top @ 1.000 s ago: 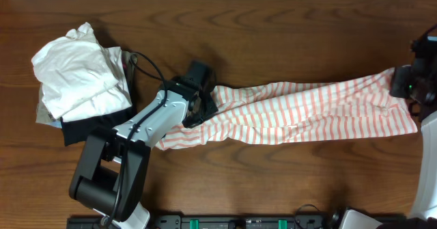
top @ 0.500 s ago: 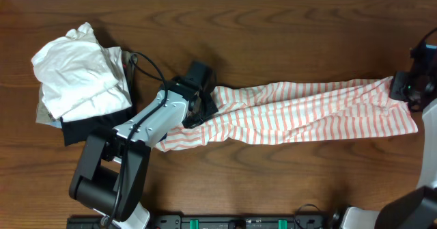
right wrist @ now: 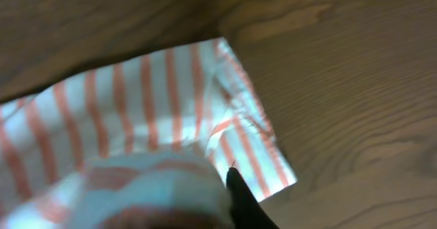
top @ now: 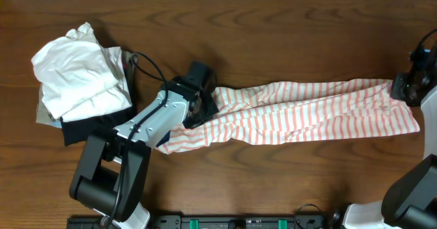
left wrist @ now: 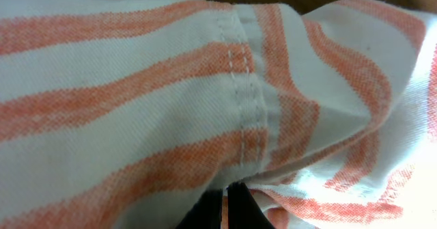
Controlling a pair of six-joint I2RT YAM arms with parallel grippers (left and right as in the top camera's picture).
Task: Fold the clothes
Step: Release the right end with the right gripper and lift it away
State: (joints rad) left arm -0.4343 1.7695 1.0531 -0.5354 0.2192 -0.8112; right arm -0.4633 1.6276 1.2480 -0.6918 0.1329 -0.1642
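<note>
Overhead: the striped shirt (top: 314, 113) is lying in a long band across the table (top: 273, 24), from centre to right edge. The left gripper (top: 203, 104) is sitting on its left end, the right gripper (top: 403, 89) at its right end. A white garment (top: 72, 75) is resting on a black garment (top: 95, 123) at upper left.

Left wrist: the jaws are pinching the striped cloth tight at the bottom edge.

Right wrist: one dark finger (right wrist: 242, 205) is showing beside bunched cloth; whether the jaws are gripping cannot be told.

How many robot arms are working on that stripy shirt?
2. The left arm reaches in from the lower left, the left gripper pinching the shirt at its left end; the right arm stands at the right edge, the right gripper at the shirt's other end. None seems hidden.
</note>
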